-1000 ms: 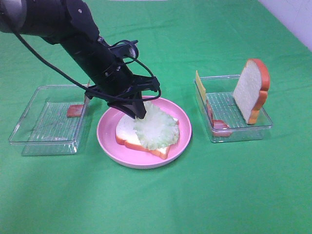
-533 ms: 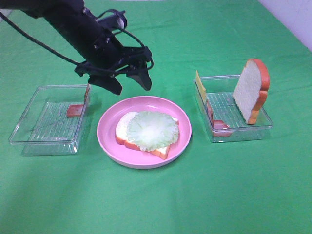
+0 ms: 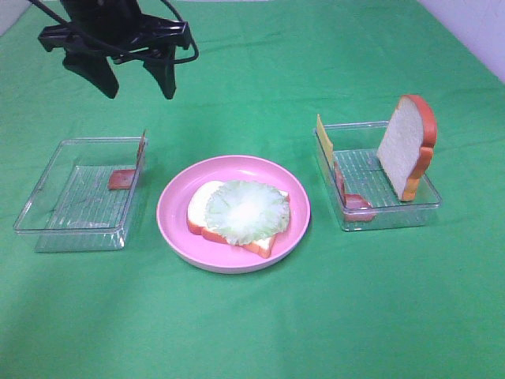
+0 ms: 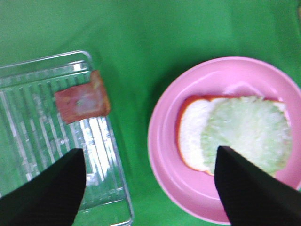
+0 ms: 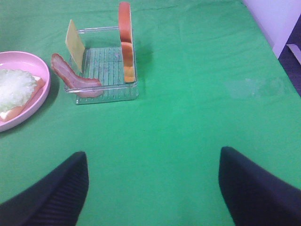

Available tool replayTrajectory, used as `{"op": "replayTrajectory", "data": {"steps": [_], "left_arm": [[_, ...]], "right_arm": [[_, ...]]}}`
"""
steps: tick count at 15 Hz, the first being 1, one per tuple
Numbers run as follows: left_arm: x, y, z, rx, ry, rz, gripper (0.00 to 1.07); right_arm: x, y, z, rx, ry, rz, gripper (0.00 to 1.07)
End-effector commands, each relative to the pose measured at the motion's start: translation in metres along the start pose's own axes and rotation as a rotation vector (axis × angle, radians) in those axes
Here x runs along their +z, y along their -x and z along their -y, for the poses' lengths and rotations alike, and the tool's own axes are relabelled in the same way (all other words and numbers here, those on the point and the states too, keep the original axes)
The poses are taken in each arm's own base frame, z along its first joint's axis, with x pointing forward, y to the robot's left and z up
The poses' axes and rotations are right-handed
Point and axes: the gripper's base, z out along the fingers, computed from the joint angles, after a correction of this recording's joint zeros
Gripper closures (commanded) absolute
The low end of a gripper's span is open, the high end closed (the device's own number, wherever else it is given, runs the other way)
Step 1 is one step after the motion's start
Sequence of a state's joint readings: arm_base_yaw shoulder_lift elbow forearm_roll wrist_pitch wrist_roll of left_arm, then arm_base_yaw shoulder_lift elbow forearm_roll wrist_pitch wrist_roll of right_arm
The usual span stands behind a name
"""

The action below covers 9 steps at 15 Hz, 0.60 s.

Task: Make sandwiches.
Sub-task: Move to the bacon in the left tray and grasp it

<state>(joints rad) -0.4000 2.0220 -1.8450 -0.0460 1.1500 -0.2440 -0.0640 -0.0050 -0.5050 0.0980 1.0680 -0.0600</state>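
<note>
A bread slice (image 3: 203,215) with a pale green lettuce leaf (image 3: 246,211) on it lies on the pink plate (image 3: 177,197); both also show in the left wrist view (image 4: 193,134) (image 4: 247,132). My left gripper (image 3: 134,79) (image 4: 150,188) is open and empty, high above the table behind the left tray (image 3: 47,197). A bacon strip (image 3: 122,180) (image 4: 82,100) leans in that tray. The right tray (image 3: 371,170) (image 5: 106,59) holds an upright bread slice (image 3: 406,146) (image 5: 125,40), a cheese slice (image 3: 323,138) (image 5: 74,38) and bacon (image 3: 351,197) (image 5: 70,74). My right gripper (image 5: 153,188) is open and empty, out of the high view.
A green cloth (image 3: 252,316) covers the table. A pale wall or edge (image 3: 473,31) shows at the far right corner, also in the right wrist view (image 5: 270,19).
My left gripper has let go of the lettuce on the bread, risen and moved back to the left, away from the plate. The lettuce now lies flat.
</note>
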Motion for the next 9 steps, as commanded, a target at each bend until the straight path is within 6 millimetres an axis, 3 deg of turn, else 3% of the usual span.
{"op": "replayTrajectory", "data": {"steps": [1, 6, 9], "left_arm": [[0.006, 0.000, -0.009, -0.015, 0.078, -0.027, 0.37], [0.059, 0.001, -0.015, -0.016, 0.147, -0.083, 0.37], [0.075, 0.002, -0.016, -0.010, 0.155, -0.091, 0.37]], "right_arm": [[-0.001, -0.001, 0.000, -0.011, -0.004, 0.021, 0.34], [-0.001, -0.001, 0.000, -0.011, -0.004, 0.021, 0.34], [-0.001, -0.001, 0.000, -0.011, -0.004, 0.021, 0.34]]}}
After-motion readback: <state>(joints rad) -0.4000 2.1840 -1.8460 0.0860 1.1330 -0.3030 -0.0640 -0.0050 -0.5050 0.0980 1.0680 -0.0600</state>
